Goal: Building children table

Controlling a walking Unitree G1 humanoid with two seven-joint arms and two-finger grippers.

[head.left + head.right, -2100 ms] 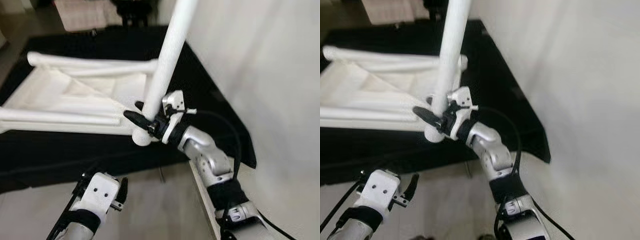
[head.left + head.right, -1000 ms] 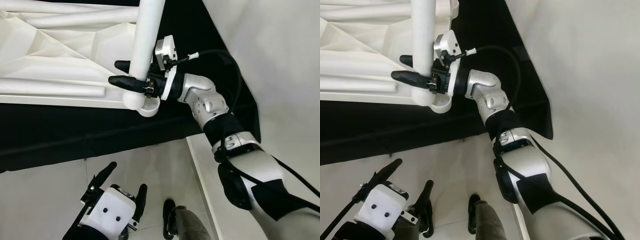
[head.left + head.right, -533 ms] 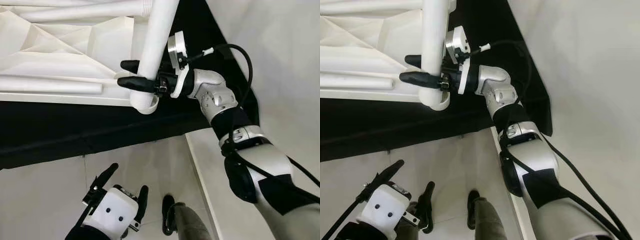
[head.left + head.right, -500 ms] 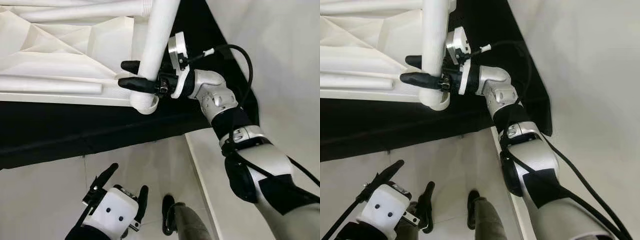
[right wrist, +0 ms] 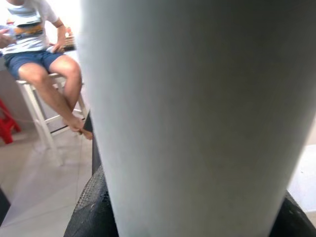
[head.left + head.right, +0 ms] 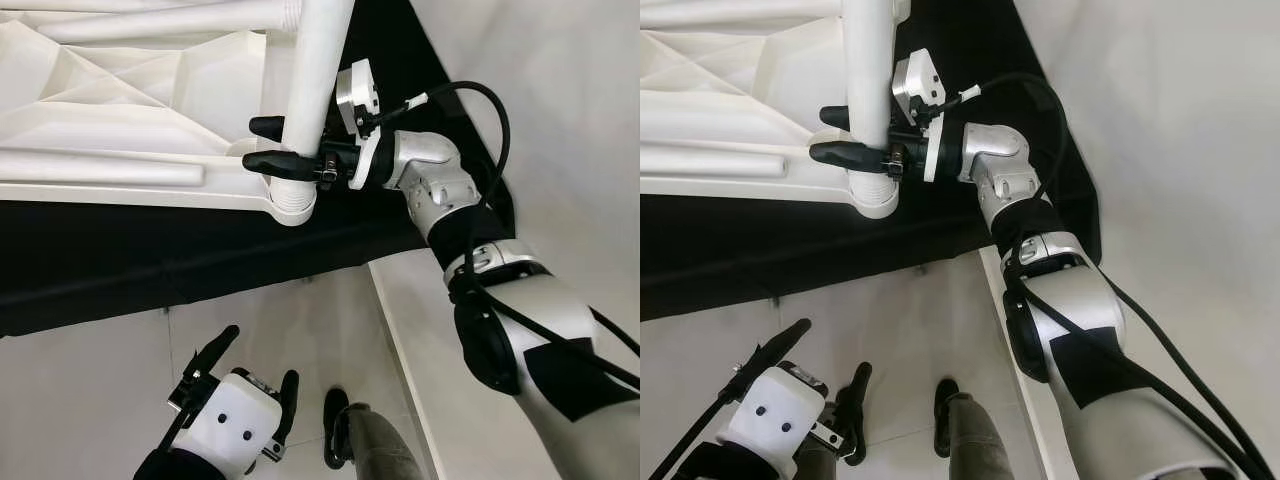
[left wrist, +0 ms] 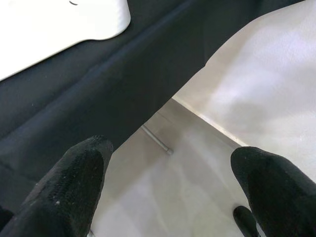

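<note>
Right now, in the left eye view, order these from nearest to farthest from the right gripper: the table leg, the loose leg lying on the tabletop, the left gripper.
1. Table leg, clamped in the right gripper.
2. Loose leg, lying to its left on the tabletop.
3. Left gripper, low over the floor.

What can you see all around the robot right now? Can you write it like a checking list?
Surface: black cloth spread over a raised table, above the pale tiled floor.
Job's things: white table top lies upside down on the cloth; white table leg stands at its corner socket.
Clutter: nothing seen.
Grippers: right gripper clamps the leg near its base; left gripper hangs open over the floor.
Cables: black cable loops by the right wrist.
Surroundings: white wall; a seated person on a stool.
</note>
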